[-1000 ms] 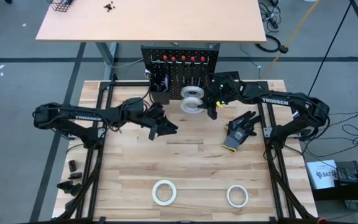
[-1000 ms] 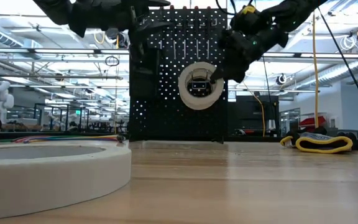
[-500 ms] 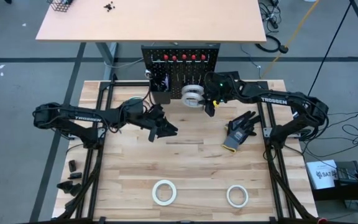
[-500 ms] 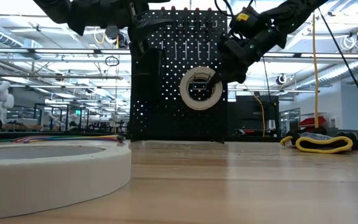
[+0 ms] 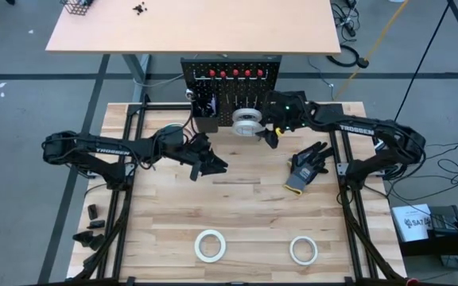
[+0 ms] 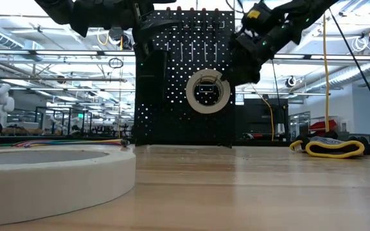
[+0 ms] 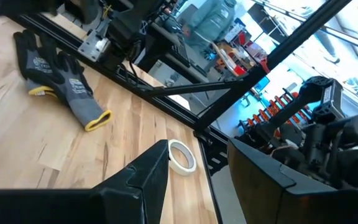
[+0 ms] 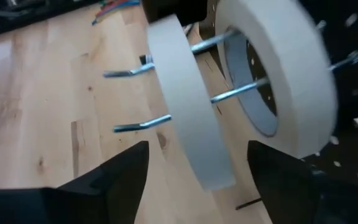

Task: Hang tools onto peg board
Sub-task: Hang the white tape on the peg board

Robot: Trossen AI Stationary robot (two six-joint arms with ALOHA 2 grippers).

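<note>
From above, the peg board (image 5: pixel 230 86) stands at the far edge of the tabletop (image 5: pixel 237 206), a row of red-handled tools (image 5: pixel 229 75) along its top. The right jaws (image 5: pixel 270 132) sit just beside two tape rolls (image 5: pixel 247 122) hanging on the board's hooks; whether they touch the rolls cannot be told here. The left jaws (image 5: pixel 213 164) hover over mid-tabletop, well apart from the board. "TROSSEN" is printed in white on both arms. A glove (image 5: pixel 306 168) lies near the right edge, and two more rolls (image 5: pixel 211 245) and (image 5: pixel 304 251) lie near the front edge with bare wood between them and the arms.

At tabletop height, the hung rolls (image 6: pixel 207 92) face the camera on the board (image 6: pixel 166 96), with the right jaws at their upper right. One roll (image 6: pixel 50 179) lies close in the foreground.

The left wrist view shows its jaws (image 7: pixel 194 177) apart and holding nothing, with the glove (image 7: pixel 61 81) and a roll (image 7: pixel 182 155) beyond.

The right wrist view shows its jaws (image 8: pixel 194 165) apart, gripping nothing; two rolls, (image 8: pixel 188 102) and (image 8: pixel 278 74), hang on wire hooks (image 8: pixel 138 124), the nearer one tilted.
</note>
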